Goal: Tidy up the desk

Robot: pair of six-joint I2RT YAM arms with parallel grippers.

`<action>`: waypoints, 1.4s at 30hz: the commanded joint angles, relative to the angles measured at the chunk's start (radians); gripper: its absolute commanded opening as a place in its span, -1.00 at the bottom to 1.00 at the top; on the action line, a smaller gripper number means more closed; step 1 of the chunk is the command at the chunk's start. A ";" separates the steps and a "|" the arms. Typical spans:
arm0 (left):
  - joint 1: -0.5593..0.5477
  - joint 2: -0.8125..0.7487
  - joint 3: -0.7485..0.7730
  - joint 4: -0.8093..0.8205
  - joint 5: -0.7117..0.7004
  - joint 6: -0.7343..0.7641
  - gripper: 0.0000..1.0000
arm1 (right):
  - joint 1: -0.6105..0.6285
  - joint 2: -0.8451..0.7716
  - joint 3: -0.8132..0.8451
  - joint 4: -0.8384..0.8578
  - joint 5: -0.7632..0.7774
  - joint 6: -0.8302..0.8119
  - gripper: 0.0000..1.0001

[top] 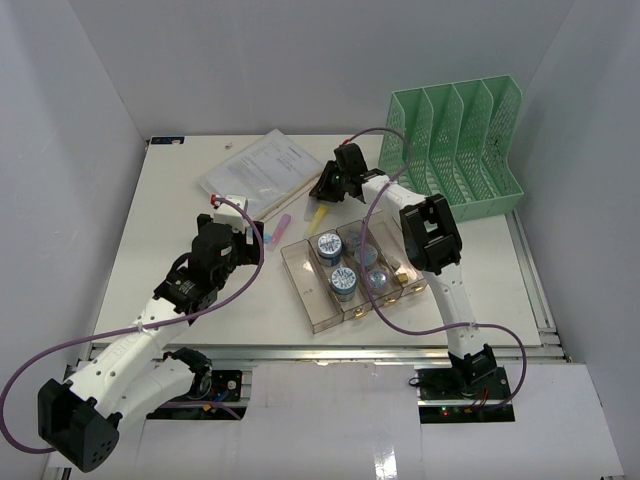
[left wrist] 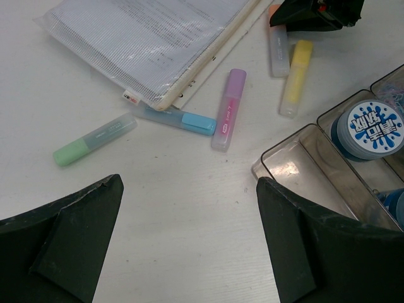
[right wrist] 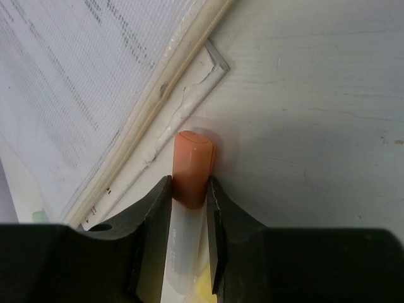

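Observation:
The white desk (top: 170,210) holds several highlighters beside a mesh pouch of papers (top: 258,168). My right gripper (right wrist: 189,189) is shut on an orange-capped highlighter (right wrist: 190,165) lying next to the pouch's edge (right wrist: 158,95); it shows in the top view (top: 335,187) and at the top of the left wrist view (left wrist: 315,12). My left gripper (left wrist: 189,183) is open and empty, high over bare desk (left wrist: 189,221). Ahead of it lie a green highlighter (left wrist: 95,140), a blue one (left wrist: 182,120), a purple one (left wrist: 228,108) and a yellow one (left wrist: 297,77).
A clear four-compartment tray (top: 310,290) sits mid-desk with blue-lidded tubs (top: 343,282); its corner (left wrist: 278,161) is close to my left gripper's right finger. A mint-green mesh file rack (top: 455,150) stands at the back right. White walls enclose the desk.

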 commanded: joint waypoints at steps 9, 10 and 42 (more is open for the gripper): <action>0.005 -0.014 -0.013 0.020 -0.002 0.008 0.96 | -0.007 -0.125 -0.092 0.177 -0.220 0.032 -0.85; 0.005 -0.014 -0.013 0.020 -0.002 0.007 0.96 | -0.005 -0.134 -0.099 0.190 -0.231 0.030 -0.85; 0.006 -0.052 -0.023 0.023 0.014 0.004 0.96 | 0.168 -0.779 -0.809 0.180 -0.310 -0.545 -0.85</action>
